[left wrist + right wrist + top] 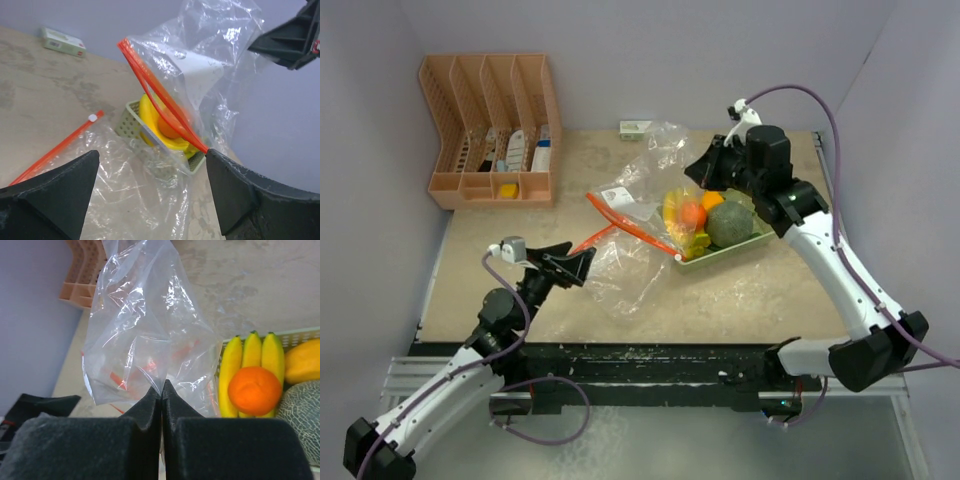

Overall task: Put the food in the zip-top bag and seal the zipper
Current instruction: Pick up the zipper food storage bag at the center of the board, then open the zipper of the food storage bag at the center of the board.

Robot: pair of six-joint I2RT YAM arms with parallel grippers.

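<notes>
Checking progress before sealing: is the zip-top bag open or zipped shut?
Open: the zip-top bag shows its red zipper strips spread apart in a V, one raised, one low.

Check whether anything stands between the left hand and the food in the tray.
Yes. The clear zip-top bag, pinched up by the right hand, hangs between the open left hand and the tray; its red zipper crosses in front of the bananas and orange.

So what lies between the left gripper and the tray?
The clear bag, its red zipper running toward the tray. The top view shows it; so does the left wrist view, past the open left gripper.
</notes>
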